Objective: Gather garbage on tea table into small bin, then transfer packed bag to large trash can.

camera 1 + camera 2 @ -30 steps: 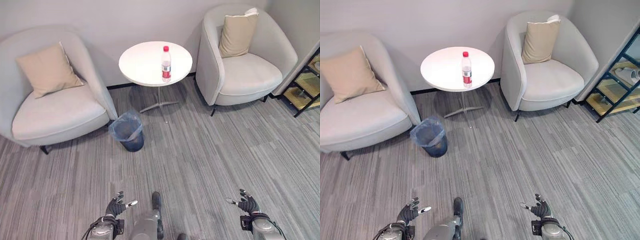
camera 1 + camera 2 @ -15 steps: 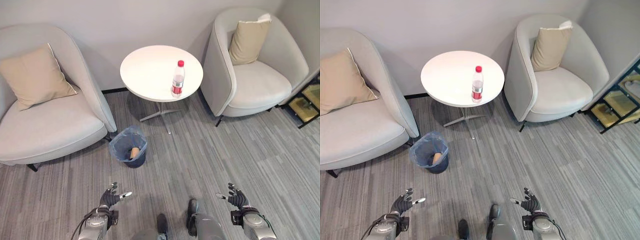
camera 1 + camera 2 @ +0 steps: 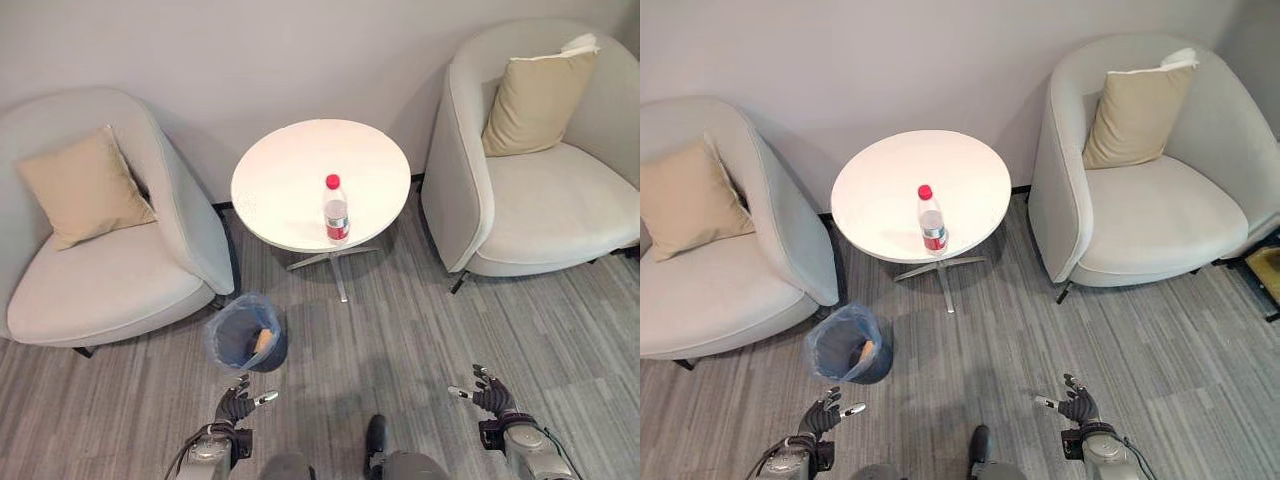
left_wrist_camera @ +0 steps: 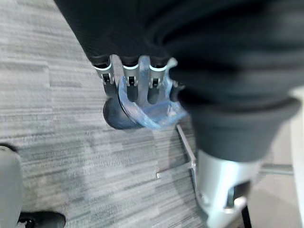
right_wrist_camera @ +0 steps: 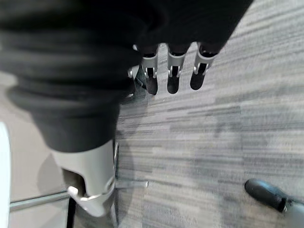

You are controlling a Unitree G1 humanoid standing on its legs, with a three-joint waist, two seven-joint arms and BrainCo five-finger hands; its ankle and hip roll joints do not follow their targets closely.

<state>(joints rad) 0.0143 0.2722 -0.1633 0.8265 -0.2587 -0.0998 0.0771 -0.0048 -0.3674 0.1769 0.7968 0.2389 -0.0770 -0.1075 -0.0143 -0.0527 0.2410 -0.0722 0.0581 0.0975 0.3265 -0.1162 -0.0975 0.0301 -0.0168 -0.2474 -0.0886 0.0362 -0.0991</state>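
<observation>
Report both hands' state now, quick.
Left hand: open, holding nothing.
Right hand: open, holding nothing.

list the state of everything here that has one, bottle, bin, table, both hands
water bottle: upright on the table, red cap on
tea table: bears the bottle near its front edge
small bin: upright on the floor beside the table, blue bag lining it, a tan piece of garbage inside
left hand: open, holding nothing
right hand: open, holding nothing
</observation>
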